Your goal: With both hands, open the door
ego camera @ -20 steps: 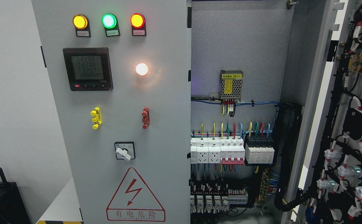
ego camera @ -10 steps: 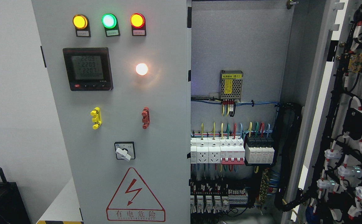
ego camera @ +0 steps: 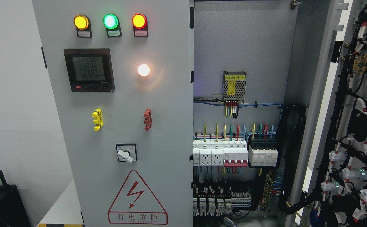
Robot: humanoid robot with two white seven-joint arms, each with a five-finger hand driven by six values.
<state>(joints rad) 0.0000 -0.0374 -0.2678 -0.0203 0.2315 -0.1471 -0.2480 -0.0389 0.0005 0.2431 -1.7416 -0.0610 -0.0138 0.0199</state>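
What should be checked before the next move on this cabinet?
1. Right door swung open, wiring exposed: ok.
2. Left door open: not ok, it stands shut.
3. Yellow handle and red handle on the left door free of obstruction: ok.
4. Hands placed for a grasp: cannot tell; only a grey tip shows at the bottom edge, and it is part of a hand.
5. Panel powered down: not ok, the lamps and the meter are lit.
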